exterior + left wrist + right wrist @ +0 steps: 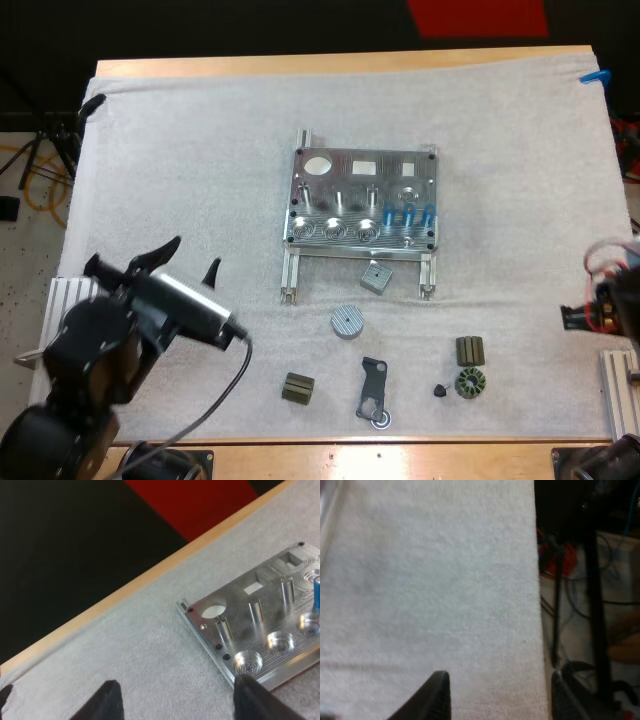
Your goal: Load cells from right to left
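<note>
The metal fixture lies in the middle of the white mat, with three blue cylinders standing in its front right pockets. My left gripper hovers open over the mat, left of and nearer than the fixture. From the left wrist, its black fingertips stand wide apart, facing the fixture and one blue cylinder. My right arm sits at the mat's right edge. There my right gripper is open over bare mat, with nothing between its fingers.
In front of the fixture lie a grey cube, a ribbed disc, an olive block, a black bracket, a dark ribbed block, a toothed ring and a small black piece.
</note>
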Tool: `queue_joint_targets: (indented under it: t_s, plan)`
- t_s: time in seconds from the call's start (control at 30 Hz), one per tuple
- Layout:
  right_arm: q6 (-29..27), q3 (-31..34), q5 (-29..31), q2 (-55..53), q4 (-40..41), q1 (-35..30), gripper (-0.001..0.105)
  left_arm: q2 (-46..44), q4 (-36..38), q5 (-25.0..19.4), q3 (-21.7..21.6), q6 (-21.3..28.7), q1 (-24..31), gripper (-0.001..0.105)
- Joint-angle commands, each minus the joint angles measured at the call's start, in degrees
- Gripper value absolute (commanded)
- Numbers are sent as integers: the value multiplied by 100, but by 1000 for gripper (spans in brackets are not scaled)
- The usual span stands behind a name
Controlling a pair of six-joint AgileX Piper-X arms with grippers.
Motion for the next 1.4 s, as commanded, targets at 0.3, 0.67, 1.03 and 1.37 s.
queue_joint_targets:
  t_s: [0.3,0.67,1.03,1.37]
  plan:
    - [240,103,375,-1269,402,3,45,-1864,654,-209,515,-481,-7,44]
    - [969,561,112,-2235,446,3,45,-3291,1437,-231,613,-1475,-7,44]
    - [1330,1408,-355,-3122,101,3,42,-3321,1507,-17,891,-1791,-7,41]
    - [573,2348,-1465,-3183,-1033,3,35,-3321,1145,444,1471,-1768,-7,39]
